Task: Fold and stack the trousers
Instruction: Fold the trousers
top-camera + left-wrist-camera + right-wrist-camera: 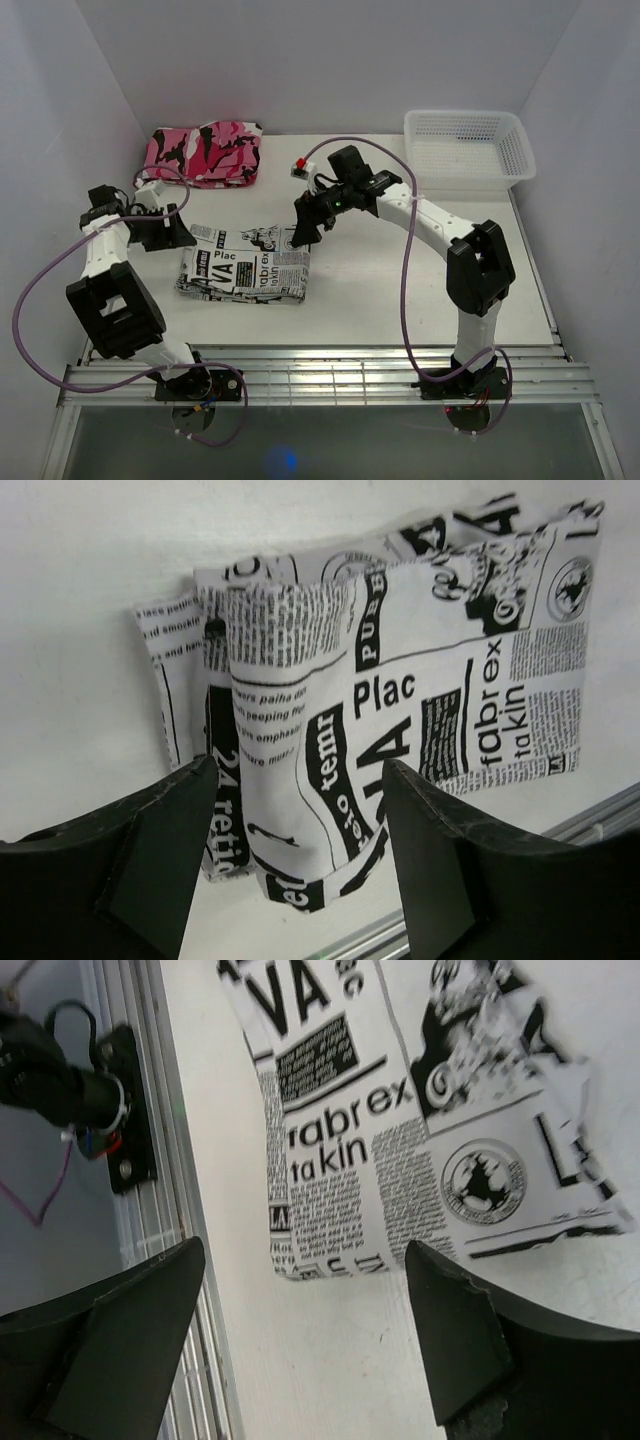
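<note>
Across the middle-left of the flat white table [400,290] we see the folded white cloth trousers printed with black newspaper text [243,265]. Along the far edge lie a pink, black and white camouflage garment [205,152] and a white plastic mesh basket [468,148]. Both pincers gape wide and empty: the left gripper [298,770] at the trousers' left end, the right gripper [305,1255] by their far right corner, seemingly well above the cloth.

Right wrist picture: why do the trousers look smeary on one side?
Right wrist view: the trousers print is crisp at centre and smeared toward the right edge, likely motion blur; left wrist view: print mostly sharp; top view: evenly lit, only big letters readable.
</note>
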Controlling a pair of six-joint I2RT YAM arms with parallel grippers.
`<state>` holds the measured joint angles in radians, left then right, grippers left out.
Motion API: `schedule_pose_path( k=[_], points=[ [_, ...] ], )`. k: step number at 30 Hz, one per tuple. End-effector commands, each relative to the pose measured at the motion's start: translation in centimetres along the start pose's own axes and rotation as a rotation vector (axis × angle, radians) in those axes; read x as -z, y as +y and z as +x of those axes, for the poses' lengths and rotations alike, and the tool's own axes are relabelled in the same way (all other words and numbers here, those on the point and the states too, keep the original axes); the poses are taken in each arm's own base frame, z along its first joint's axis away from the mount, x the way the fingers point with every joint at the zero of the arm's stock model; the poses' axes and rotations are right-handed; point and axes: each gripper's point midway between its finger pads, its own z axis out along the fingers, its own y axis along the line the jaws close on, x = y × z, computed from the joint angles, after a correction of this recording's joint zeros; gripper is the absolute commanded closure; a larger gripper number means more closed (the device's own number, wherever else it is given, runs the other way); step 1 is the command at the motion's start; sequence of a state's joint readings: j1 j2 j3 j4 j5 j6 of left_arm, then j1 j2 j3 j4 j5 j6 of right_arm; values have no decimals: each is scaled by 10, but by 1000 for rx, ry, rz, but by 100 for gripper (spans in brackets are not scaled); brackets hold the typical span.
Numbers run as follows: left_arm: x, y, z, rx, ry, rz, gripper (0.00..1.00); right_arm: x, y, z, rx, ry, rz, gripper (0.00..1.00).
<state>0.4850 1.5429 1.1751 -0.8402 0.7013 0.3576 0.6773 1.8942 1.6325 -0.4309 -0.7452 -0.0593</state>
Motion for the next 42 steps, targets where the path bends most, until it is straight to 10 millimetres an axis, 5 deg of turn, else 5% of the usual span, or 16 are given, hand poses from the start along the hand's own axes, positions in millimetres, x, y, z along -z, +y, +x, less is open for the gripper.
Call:
schedule_pose_path(
  k=[1, 4, 8, 12, 15, 21, 27, 29, 30, 33, 38, 42],
  points=[
    [5, 7, 37, 0, 139, -52, 23, -9, 16, 35, 44, 102, -86, 13],
    [6, 7, 51, 3, 186, -50, 24, -18, 19, 39, 38, 111, -103, 12],
    [6, 17, 69, 32, 256, -105, 38, -37, 30, 47, -19, 121, -161, 12],
    [-10, 23, 88, 105, 314, -62, 81, -58, 37, 71, -116, 170, -224, 13],
    [-23, 37, 97, 206, 327, -20, 100, -72, 35, 100, -202, 244, -247, 14],
    [-43, 59, 114, 314, 345, -2, 100, -87, 17, 156, -315, 351, -212, 16],
    [-57, 82, 128, 320, 367, -41, 100, -88, 4, 185, -357, 419, -155, 17],
    [-53, 74, 116, 285, 329, 9, 96, -81, 12, 178, -312, 430, -178, 17],
    [-47, 68, 107, 259, 296, 42, 78, -77, 15, 171, -286, 422, -183, 17],
    [-13, 33, 63, 105, 142, 178, 56, -57, 35, 124, -142, 325, -213, 15],
    [36, -8, 9, -119, -53, 216, 53, -25, 57, 55, 45, 166, -223, 15],
    [52, -35, -16, -170, -179, 287, 52, -20, 36, 18, 97, 88, -164, 16]
  ],
)
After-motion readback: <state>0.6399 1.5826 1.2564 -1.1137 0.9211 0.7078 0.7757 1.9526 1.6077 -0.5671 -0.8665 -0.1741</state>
